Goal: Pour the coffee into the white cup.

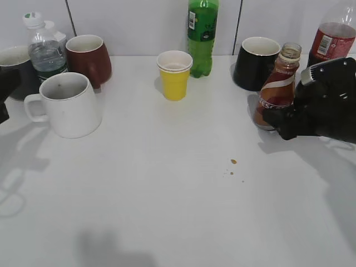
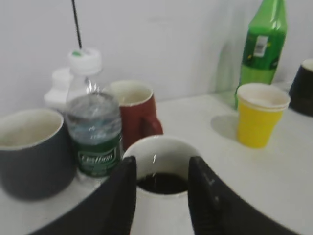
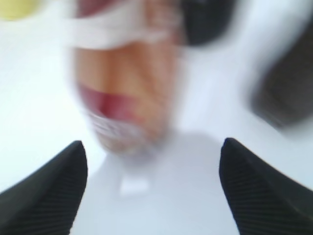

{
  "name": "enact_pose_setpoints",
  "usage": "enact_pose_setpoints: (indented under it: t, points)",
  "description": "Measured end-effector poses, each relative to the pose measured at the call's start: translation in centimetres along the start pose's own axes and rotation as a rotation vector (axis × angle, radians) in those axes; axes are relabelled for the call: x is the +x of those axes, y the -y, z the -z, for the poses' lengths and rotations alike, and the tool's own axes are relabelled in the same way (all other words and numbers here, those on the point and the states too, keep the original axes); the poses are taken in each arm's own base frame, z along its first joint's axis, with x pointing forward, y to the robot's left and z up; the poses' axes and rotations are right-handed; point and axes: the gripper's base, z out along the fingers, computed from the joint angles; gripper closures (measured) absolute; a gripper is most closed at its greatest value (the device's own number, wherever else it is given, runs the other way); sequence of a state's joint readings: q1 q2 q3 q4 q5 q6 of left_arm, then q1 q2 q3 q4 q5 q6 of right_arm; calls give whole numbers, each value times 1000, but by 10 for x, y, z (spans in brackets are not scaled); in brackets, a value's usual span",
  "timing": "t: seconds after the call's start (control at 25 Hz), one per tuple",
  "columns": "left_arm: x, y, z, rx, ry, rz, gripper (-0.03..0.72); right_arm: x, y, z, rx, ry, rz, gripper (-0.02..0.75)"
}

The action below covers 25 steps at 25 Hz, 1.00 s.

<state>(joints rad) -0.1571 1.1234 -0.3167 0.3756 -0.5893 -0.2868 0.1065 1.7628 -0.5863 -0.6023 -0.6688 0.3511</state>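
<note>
The white cup (image 1: 69, 105) stands at the left of the table with its handle to the left. In the left wrist view the white cup (image 2: 161, 205) holds dark liquid. My left gripper (image 2: 160, 169) is open, its fingers framing the cup from just in front; in the exterior view only a dark part of the left gripper (image 1: 4, 92) shows at the left edge. The coffee bottle (image 1: 278, 83) stands upright and uncapped at the right. My right gripper (image 1: 276, 119) is open and empty right beside it. The right wrist view is blurred: the bottle (image 3: 122, 88) lies ahead of the wide-open right gripper (image 3: 151, 156).
Along the back stand a dark grey mug (image 1: 14, 67), a water bottle (image 1: 45, 53), a dark red mug (image 1: 89, 58), a yellow paper cup (image 1: 174, 75), a green bottle (image 1: 202, 33), a black mug (image 1: 256, 62) and a cola bottle (image 1: 334, 39). Brown drops (image 1: 233, 161) lie on the table.
</note>
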Motion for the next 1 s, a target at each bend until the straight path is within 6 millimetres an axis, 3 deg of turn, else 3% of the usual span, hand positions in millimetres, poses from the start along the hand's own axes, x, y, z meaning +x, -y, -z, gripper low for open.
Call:
enact_pose_setpoints:
  t: [0.24, 0.56, 0.76, 1.0]
  points:
    - [0, -2, -3, -76, -248, 57, 410, -4, -3, 26, 58, -58, -6, 81]
    - [-38, 16, -3, -149, -598, 217, 410, -29, -4, 71, 194, -101, -184, 98]
    - [-60, 21, 7, -158, -693, 269, 410, -47, -6, 101, 271, -38, -236, 135]
    - [-78, 24, 33, -134, -648, 323, 410, -59, -9, 130, 444, -96, -243, 163]
